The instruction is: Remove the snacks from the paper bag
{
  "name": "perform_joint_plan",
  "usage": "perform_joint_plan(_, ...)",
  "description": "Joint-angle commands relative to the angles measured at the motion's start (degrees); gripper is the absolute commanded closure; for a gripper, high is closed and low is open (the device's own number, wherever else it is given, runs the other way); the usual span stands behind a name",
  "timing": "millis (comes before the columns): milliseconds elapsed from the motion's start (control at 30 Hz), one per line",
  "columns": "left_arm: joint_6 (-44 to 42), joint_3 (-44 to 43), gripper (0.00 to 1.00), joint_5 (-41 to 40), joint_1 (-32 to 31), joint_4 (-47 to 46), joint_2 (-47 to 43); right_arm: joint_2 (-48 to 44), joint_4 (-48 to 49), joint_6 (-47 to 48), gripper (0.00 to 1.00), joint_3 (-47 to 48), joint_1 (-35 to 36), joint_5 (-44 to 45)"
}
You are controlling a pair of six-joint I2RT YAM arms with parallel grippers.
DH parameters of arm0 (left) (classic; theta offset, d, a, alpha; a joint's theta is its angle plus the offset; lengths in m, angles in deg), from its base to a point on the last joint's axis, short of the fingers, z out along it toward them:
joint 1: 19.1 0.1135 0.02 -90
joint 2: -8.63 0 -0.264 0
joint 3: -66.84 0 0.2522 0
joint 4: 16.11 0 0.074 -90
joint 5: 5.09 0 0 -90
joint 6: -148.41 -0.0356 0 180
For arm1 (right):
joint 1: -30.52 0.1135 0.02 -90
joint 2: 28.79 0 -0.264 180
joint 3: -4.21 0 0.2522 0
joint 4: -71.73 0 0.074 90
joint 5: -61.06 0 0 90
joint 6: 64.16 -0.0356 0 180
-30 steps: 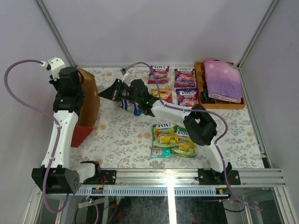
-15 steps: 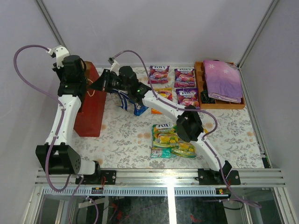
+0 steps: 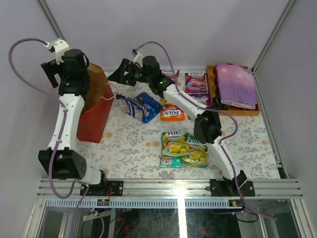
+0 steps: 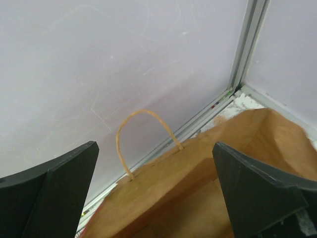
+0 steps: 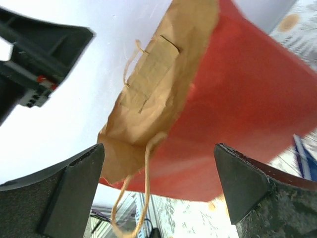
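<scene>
Both grippers stand wide open, holding nothing: the left gripper (image 4: 153, 148) hovers over the mouth of the paper bag (image 3: 94, 116), and the right gripper (image 5: 159, 146) faces it. Half a second earlier both were clenched; the blue Doritos bag (image 3: 141, 106) now lies on the table (image 3: 129, 144) beside the paper bag
</scene>
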Motion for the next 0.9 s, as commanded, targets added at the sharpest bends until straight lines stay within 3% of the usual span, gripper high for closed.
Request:
perform_joint_plan(0, 2.7, -5.1, 0.0, 5.6, -0.1, 6.2, -8.5, -15.1, 1.0, 5.6, 0.0, -7.6, -3.4, -4.5)
perform_joint_plan(67, 4.8, -4.6, 0.0, 14.2, -0.3, 10.8, -13.6, -20.9, 0.5, 7.9, 0.0, -13.2, -4.3, -4.3)
perform_joint_plan(200, 9.7, 5.8, 0.0, 26.8, -0.3, 12.9, -27.5, -32.6, -3.7, 15.0, 0.0, -25.5, -4.7, 0.9)
perform_joint_plan(367, 7.4, 18.1, 0.0, 43.0, -0.3, 18.3, -37.6, -45.9, 1.5, 16.5, 0.0, -44.7, -5.2, 5.0)
perform_joint_plan(467, 4.4, 22.2, 0.0, 46.7, -0.3, 17.8, -37.2, -51.8, 6.5, 14.3, 0.0, -54.8, -5.2, 5.1)
perform_joint_plan(633, 1.4, 20.3, 0.0, 52.4, -0.4, 16.8, -29.4, -55.3, 8.9, 12.5, 0.0, -61.2, -5.2, 3.6)
perform_joint_plan(867, -0.5, 17.3, 0.02, 48.2, -0.4, 16.2, -19.9, -57.7, 8.0, 13.6, 0.01, -64.4, -5.2, 2.6)
